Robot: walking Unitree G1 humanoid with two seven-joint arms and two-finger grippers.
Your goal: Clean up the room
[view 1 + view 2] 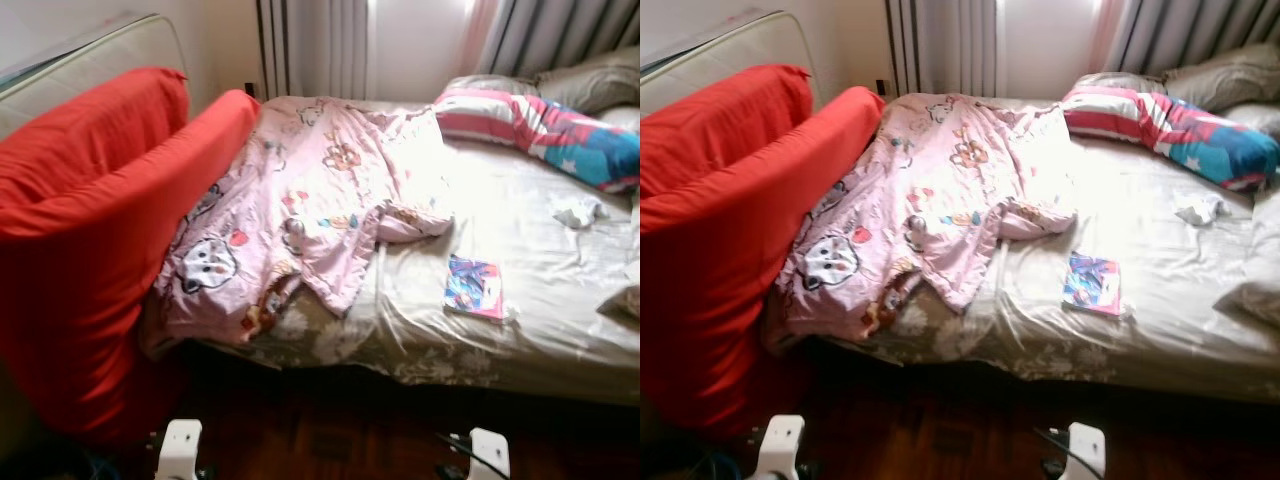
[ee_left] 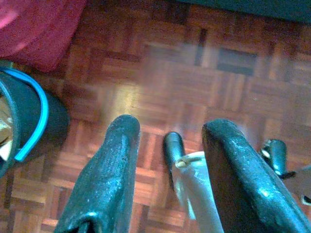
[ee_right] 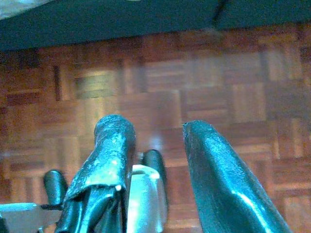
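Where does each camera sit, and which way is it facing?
Left eye and right eye: on the head, looking forward and down at the bed with its pink blanket, booklet and red cushion.
Left wrist: along the open left claw at the parquet floor and a blue-rimmed bin.
Right wrist: along the open right claw at parquet.
Both wrists share the floor.

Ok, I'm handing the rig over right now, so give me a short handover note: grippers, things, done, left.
Left gripper and right gripper: both open, empty, hanging over the parquet floor.
Bed: pink blanket bunched, small book and crumpled white item lying loose, striped pillow at the head.
Done: nothing visibly tidied.
Left: clear the loose items, straighten the blanket.
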